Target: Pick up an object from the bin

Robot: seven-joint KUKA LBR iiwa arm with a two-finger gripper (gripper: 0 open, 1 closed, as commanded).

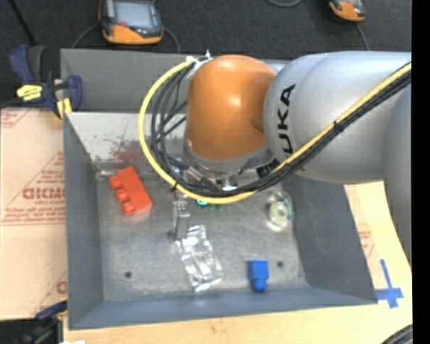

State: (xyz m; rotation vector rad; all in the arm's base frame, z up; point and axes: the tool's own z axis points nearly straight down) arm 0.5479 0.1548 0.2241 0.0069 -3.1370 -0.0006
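My gripper (176,224) reaches down from under the orange cover near the middle of the bin. Its lower end is just above the upper left edge of a crumpled clear plastic wrapper (198,258), which lies on the bin floor towards the front. I cannot tell whether the two touch. An orange-red studded brick (130,191) lies to the left of the gripper, apart from it. A small clear, greenish roll (278,212) rests to the right, partly under the arm.
A small blue block (257,275) sits near the front wall, right of the wrapper. The arm and its orange cover hide the back middle of the bin. Bare floor shows at the front left.
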